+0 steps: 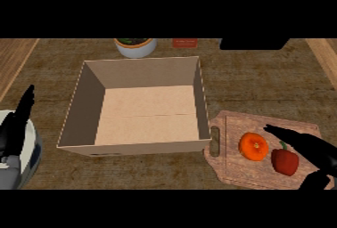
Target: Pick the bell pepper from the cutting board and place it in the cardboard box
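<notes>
A red bell pepper (285,161) with a green stem lies on the wooden cutting board (230,171) at the lower right. Beside it, to the left, sits an orange round fruit (253,146). My right hand (309,146) hovers over the board's right part, its fingers stretched out towards the upper left, just above the pepper; it holds nothing. The open cardboard box (85,107) stands left of the board, with nothing inside. My left hand (20,116) rests at the left edge, fingers up.
A white pot with a plant (136,46) stands behind the box. A red-brown packet (185,42) and a black object (253,43) lie along the far edge. Wooden strips border the counter on both sides.
</notes>
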Robot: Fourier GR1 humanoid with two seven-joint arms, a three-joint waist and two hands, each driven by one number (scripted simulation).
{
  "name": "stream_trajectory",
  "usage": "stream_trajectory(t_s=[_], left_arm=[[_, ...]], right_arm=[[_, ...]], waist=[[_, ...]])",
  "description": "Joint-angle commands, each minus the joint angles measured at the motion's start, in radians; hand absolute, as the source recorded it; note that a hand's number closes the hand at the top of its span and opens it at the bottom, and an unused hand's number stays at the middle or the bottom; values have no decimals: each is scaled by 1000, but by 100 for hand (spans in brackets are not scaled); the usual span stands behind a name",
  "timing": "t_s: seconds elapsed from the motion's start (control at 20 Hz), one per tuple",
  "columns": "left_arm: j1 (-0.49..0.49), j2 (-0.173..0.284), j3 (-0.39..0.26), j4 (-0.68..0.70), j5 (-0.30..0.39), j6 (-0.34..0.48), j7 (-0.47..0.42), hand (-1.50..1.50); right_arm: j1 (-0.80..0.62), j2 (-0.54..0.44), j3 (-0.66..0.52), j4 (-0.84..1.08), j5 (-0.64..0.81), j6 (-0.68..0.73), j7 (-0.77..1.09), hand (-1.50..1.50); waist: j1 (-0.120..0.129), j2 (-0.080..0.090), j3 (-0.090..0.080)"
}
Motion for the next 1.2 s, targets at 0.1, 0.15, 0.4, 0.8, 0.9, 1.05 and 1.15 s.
stream_trajectory(t_s=[0.1, 0.15, 0.4, 0.8, 0.9, 1.05, 1.15], left_arm=[[15, 23, 50, -26, 16, -56, 16, 0], [-26, -33, 11, 83, -44, -1, -46, 0], [3, -29, 19, 4, -29, -26, 18, 0], [4, -33, 42, 26, -35, -33, -9, 0], [-15, -21, 47, 14, -49, -11, 24, 0], [46, -24, 65, 11, -42, 0, 14, 0], [50, -23, 75, 12, -31, -3, 14, 0]], right_arm=[[-1, 92, 45, 32, 101, -23, 81, -150], [-71, 64, 8, 137, 96, -16, 14, -150], [-1, 115, 27, 120, 216, -293, -44, 150], [21, 198, -13, 11, 281, -382, 122, 150], [60, 331, -6, -32, 330, -446, 334, 150], [170, 459, -2, -77, 376, -528, 494, 150], [227, 507, 36, -165, 463, -588, 588, 150]], waist=[[4, 2, -3], [2, 4, -3], [1, 3, -2], [-11, -1, -4], [-41, -8, -6], [-84, -26, -10], [-92, -27, -12]])
